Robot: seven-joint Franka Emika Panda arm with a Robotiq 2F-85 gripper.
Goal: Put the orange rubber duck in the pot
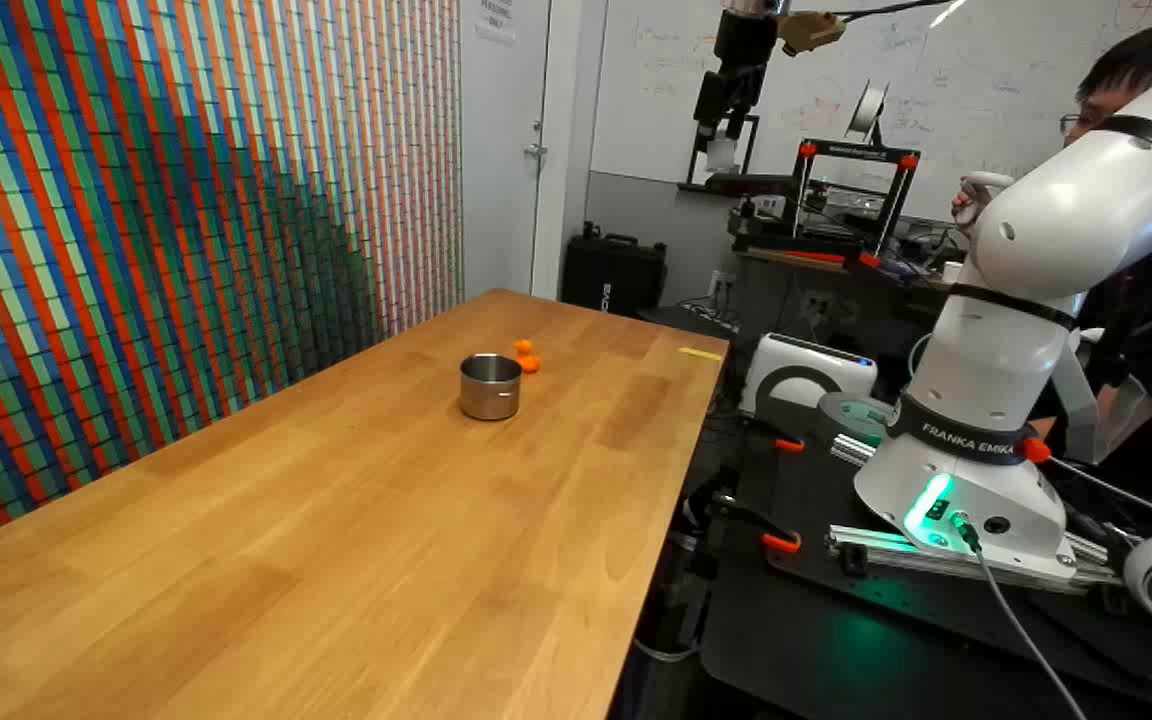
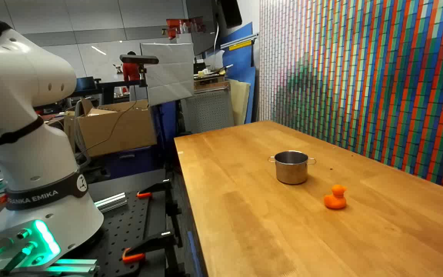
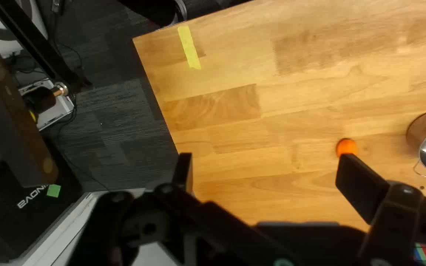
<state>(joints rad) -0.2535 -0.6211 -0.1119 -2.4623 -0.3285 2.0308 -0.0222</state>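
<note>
The bright orange rubber duck (image 2: pixel 335 199) is parked on the brown wooden worktop (image 2: pixel 240 165), outside the small cylindrical pot of grey-silver metal (image 2: pixel 291 172), pretty near it but with a gap between, which is seen best in an exterior view. Both are stood upright, and a couple of thin wire handles (image 2: pixel 312 162) can be made out at the pot's rim. The black two-fingered pincer (image 3: pixel 264 170) is held up well above all that, its fingers (image 3: pixel 361 188) spread nice and wide, with worktop seen between them in the wrist view (the duck gets partly covered by a finger there, so just a rounded orange bit is shown). Near a corner of the worktop, a strip of yellow tape (image 3: pixel 189 48) is stuck down. The chunky white robot arm (image 1: pixel 1086 235) is mounted on a black platform (image 1: pixel 796 640) beside the worktop, with a green light (image 1: pixel 928 502) lit up at its base, and a person (image 1: pixel 1146 70) is mostly hidden behind it.
</note>
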